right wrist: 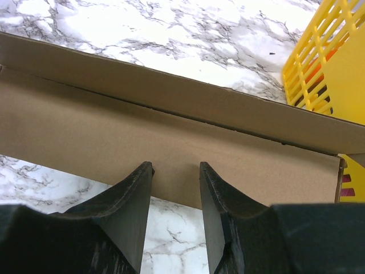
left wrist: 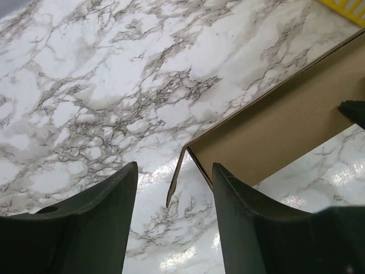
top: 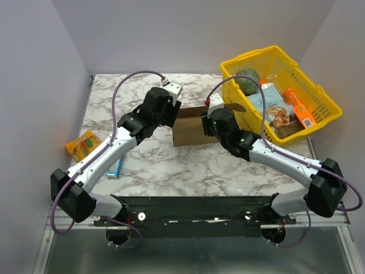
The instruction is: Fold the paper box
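Near edge: black metal mounting rail point(top: 188, 212) carries both arm bases; the cables looping under it run out of the picture.
On the left: the left gripper point(left wrist: 175, 168) hangs released, its two dark fingers point(left wrist: 97, 222) spread with nothing clamped. From above, its wrist housing covers it partly.
Between those fingers: a thin loose flap at one corner of the box stands in the gap, clear of both. I can't tell whether its bottom edge rests on the tabletop.
Task's thing: the plain brown cardboard paper box point(top: 188, 130) sits near the middle of the white marble-patterned table point(top: 171, 165), between the two wrists and just beside the basket. From above, both ends are partly hidden behind the arms.
On the right: the right gripper point(right wrist: 175, 165) has its jaws parted and nothing between them. Its tips meet the lower edge of a long cardboard wall; real contact is hard to judge.
Basket: yellow slatted plastic basket point(top: 249, 55) at the far right corner holds a dark green round object point(top: 248, 80), a pale blue packet point(top: 274, 111) and an orange packet point(top: 299, 111); their print is too small to read.
Left table edge: orange-yellow snack packet point(top: 84, 144) lies flat.
Under the left forearm: a small blue-green carton point(top: 115, 166), mostly covered.
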Robot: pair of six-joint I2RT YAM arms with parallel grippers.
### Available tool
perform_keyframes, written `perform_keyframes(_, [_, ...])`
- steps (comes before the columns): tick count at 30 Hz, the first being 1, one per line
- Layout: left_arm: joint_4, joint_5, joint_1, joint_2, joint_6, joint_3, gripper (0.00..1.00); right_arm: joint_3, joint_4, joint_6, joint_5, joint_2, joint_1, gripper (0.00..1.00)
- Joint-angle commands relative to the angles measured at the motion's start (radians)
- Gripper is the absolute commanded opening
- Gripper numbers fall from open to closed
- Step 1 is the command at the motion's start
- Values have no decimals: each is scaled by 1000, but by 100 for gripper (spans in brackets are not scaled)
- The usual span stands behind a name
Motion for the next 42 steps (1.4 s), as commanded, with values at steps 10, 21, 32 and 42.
perform_keyframes(10, [-96,6,1,12,9,59,52,-37,-175,-11,-41,17,6,47])
perform_keyframes(21, [-117,18,1,18,3,31,47,-34,-175,-12,-41,17,6,47])
perform_keyframes(32, [-142,46,1,48,-34,35,10,-35,-173,-12,-38,18,5,47])
perform_keyframes(42, [-122,126,10,101,-211,85,0,-48,-156,-3,-44,31,5,47])
